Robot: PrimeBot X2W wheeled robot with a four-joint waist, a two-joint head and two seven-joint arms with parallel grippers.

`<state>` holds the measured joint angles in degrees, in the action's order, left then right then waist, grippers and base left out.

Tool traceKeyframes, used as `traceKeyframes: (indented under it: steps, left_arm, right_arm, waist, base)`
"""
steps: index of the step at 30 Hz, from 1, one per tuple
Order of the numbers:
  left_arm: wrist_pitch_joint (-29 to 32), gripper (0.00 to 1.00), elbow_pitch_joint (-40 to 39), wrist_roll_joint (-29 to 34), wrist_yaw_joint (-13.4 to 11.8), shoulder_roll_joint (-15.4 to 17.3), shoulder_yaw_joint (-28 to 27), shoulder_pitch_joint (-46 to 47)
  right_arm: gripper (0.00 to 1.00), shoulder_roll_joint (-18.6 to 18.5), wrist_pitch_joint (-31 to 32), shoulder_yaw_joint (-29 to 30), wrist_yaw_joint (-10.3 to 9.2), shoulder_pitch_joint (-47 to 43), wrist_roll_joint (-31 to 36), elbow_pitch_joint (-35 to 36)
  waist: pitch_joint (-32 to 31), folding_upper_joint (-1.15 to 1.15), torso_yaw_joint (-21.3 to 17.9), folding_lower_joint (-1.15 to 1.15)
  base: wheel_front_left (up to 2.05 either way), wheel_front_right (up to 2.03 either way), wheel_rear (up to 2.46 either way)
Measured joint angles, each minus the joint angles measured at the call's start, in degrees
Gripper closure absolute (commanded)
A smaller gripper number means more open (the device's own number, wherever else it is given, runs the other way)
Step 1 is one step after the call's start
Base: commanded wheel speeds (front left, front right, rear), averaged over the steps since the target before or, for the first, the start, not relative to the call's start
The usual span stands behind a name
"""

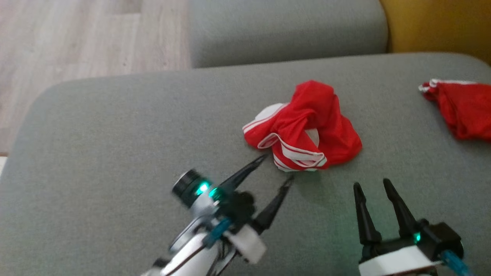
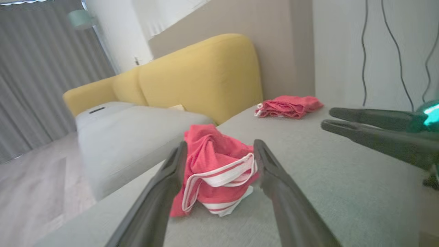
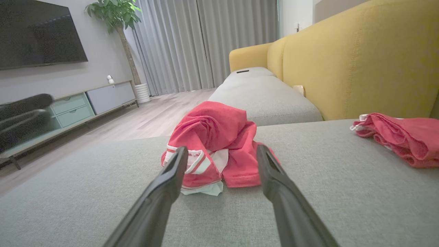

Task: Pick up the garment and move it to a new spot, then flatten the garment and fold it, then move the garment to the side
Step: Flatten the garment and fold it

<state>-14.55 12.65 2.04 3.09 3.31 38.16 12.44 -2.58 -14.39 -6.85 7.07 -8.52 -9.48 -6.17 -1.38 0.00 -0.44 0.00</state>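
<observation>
Two pincers in view, both spread wide and both empty.

Left pincer (image 1: 278, 166): fingers point up and to the right in the head view, toward the garment (image 1: 307, 126). The tips sit just beside the near-left edge of the heap. I cannot tell whether the farther tip touches the cloth. In my left wrist view the heap shows between my two fingers, with its white-striped hem facing me.

Right pincer (image 1: 372, 184): fingers point away from me, side by side with a clear gap between them. It stands on the near side of the garment, a little to the right, and apart from it. In my right wrist view the heap lies ahead, beyond the fingertips.

Garment: red cloth with white stripe trim, crumpled into a loose mound with a bit of white lining showing at its near edge. It lies on the grey sofa cushion (image 1: 115, 153), right of centre in the head view, and is not flattened or folded.

Second red garment (image 1: 460, 109): same colour, with white trim at one edge. It is folded into a compact bundle on the same cushion at the far right, close to the yellow backrest (image 1: 441, 27) and well apart from the first heap.

Surroundings: another grey cushion (image 1: 287, 30) lies beyond this one, and the pale wooden floor (image 1: 57, 38) is to the left. The right wrist view shows grey curtains (image 3: 205, 41), a potted plant (image 3: 116, 13) and a dark screen (image 3: 37, 31) over a low cabinet (image 3: 89, 103).
</observation>
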Motion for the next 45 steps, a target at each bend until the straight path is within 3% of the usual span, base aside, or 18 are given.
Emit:
traceKeyframes:
  steps: [7,19,25,36,37,38,39,45]
  left_arm:
    - [-0.1,0.00,10.3,-1.2,2.0,-0.2,11.7,13.4]
    - [-0.2,0.00,19.7,-6.0,-0.1,-0.5,24.0,27.6]
    - [-0.2,0.00,25.2,-7.9,-1.1,-0.6,26.7,32.6]
    - [-0.2,0.00,32.7,-10.5,-0.5,-0.6,32.6,36.0]
    - [-0.2,0.26,33.5,-10.6,-0.5,-0.6,33.2,36.1]
    - [-0.2,0.70,34.3,-10.7,-0.5,-0.6,33.6,36.1]
    - [-0.2,1.00,35.2,-10.8,-0.5,-0.5,33.9,36.4]
    - [-0.2,1.00,32.7,-11.3,-1.0,-0.5,34.8,39.1]
  right_arm:
    - [0.00,0.0,0.0,-0.7,0.00,2.9,0.6,0.0]
    - [0.00,0.0,0.0,-2.4,0.00,7.2,0.6,-0.1]
    - [0.00,0.0,0.0,-3.1,0.00,9.6,0.6,0.0]
    - [0.00,0.0,0.0,-3.6,0.00,10.5,0.5,-0.1]
    - [0.00,0.0,0.0,-3.6,0.00,10.6,0.5,-0.1]
    - [0.00,0.0,0.0,-3.6,0.00,10.6,0.5,-0.1]
    - [0.00,0.0,0.0,-3.7,0.00,10.6,0.5,-0.1]
    - [0.00,0.0,0.0,-4.0,0.00,11.4,-0.2,-0.2]
  waist:
    - [4.2,0.00,-2.1,0.01]
    - [9.4,0.00,-5.6,0.00]
    - [11.4,0.00,-7.3,0.00]
    - [12.8,0.00,-9.0,0.00]
    - [12.7,0.00,-9.1,0.00]
    - [12.6,0.00,-9.1,0.00]
    - [12.3,0.00,-9.4,0.00]
    - [11.1,0.00,-10.1,0.00]
  base:
    - [0.00,0.00,0.00]
    - [0.00,0.00,0.00]
    - [0.00,0.00,0.00]
    - [0.00,0.00,0.00]
    - [0.00,0.00,0.00]
    - [0.00,0.00,0.00]
    - [0.00,0.00,0.00]
    - [0.00,0.00,0.00]
